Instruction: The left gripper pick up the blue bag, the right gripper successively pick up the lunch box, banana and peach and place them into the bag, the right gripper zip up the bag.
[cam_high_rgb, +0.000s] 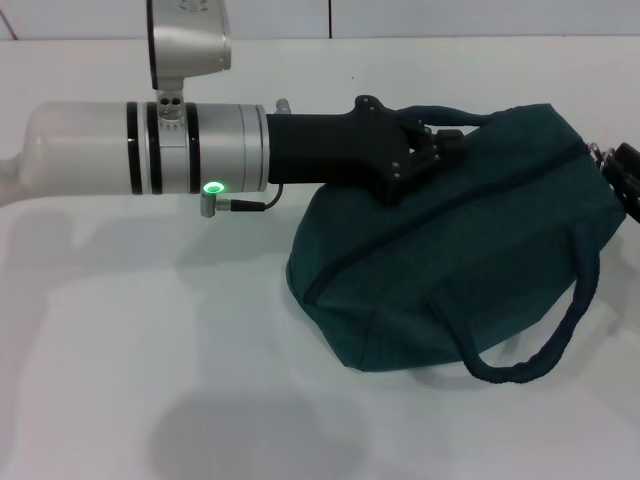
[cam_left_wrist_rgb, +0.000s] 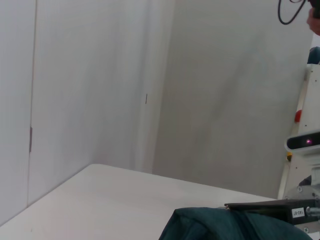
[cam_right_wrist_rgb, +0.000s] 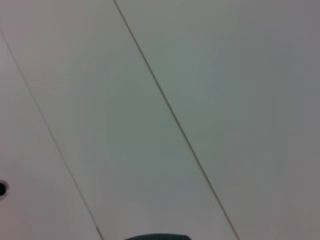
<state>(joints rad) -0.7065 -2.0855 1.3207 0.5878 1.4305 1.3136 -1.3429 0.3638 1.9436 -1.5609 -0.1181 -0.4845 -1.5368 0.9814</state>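
The blue bag (cam_high_rgb: 450, 260) lies slumped on the white table, its long zipper line running closed along its top. One rolled handle loops down at the front (cam_high_rgb: 560, 330). My left gripper (cam_high_rgb: 445, 140) reaches in from the left and is shut on the bag's cloth at its top, beside the other handle. My right gripper (cam_high_rgb: 625, 175) shows only partly, at the bag's right end by the zipper's end. The bag's top edge also shows in the left wrist view (cam_left_wrist_rgb: 220, 225) and as a sliver in the right wrist view (cam_right_wrist_rgb: 157, 236). The lunch box, banana and peach are out of view.
The white table (cam_high_rgb: 150, 350) stretches in front of and left of the bag, with the left arm's shadow on it. A pale panelled wall (cam_left_wrist_rgb: 100, 75) stands behind the table. The robot's body (cam_left_wrist_rgb: 305, 142) shows in the left wrist view.
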